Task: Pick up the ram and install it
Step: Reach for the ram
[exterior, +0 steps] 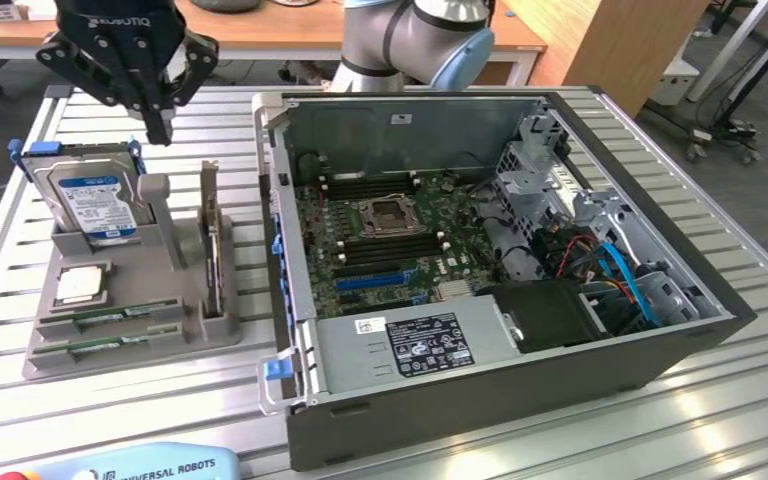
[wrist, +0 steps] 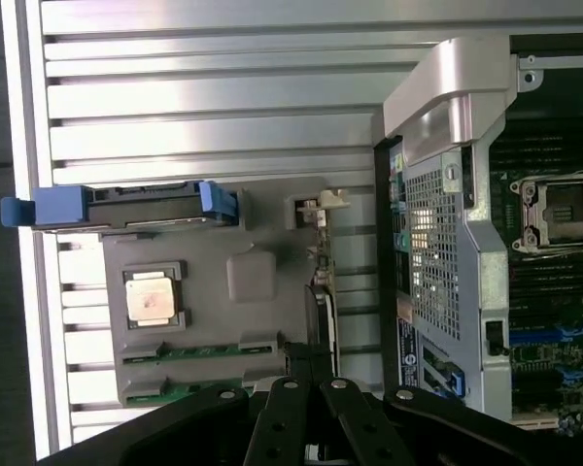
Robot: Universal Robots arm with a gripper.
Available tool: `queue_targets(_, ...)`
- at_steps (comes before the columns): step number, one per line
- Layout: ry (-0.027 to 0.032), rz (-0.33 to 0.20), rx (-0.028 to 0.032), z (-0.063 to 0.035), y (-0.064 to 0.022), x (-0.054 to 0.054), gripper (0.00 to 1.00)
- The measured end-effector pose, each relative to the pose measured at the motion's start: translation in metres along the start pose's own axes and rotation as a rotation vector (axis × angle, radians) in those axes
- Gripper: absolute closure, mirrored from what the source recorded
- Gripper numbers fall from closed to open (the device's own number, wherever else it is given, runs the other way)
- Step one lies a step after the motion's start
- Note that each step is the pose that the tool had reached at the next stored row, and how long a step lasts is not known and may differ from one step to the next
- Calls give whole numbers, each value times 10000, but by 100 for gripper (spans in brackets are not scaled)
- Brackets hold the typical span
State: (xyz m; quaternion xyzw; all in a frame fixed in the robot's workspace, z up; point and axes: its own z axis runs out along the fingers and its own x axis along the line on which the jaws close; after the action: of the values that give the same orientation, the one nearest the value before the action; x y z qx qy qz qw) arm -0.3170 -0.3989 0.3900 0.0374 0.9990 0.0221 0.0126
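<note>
Two ram sticks lie flat in slots at the near end of a grey holder (exterior: 144, 300): one ram stick (exterior: 120, 318) and a second ram stick (exterior: 107, 346) just in front of it. The wrist view has them as green strips, ram (wrist: 199, 351) and ram (wrist: 170, 393). My black gripper (exterior: 157, 128) hangs high over the holder's right side, nearer than the hard drive, fingers shut together and holding nothing. In the wrist view the gripper (wrist: 304, 361) points down beside the holder's edge. The open computer case (exterior: 704, 300) stands at the exterior view's right, with its motherboard (exterior: 398, 240) exposed.
The holder also carries an upright blue-labelled hard drive (exterior: 91, 200), a square silver processor (exterior: 80, 285) and a thin part standing on edge (exterior: 208, 230). A teach pendant (exterior: 144, 465) lies at the table's near edge. The slatted metal table (exterior: 731, 420) surrounds everything.
</note>
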Motion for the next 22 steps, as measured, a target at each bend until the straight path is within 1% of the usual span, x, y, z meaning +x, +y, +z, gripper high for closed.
queue_targets(22,0,0,11,3,-35,465,90)
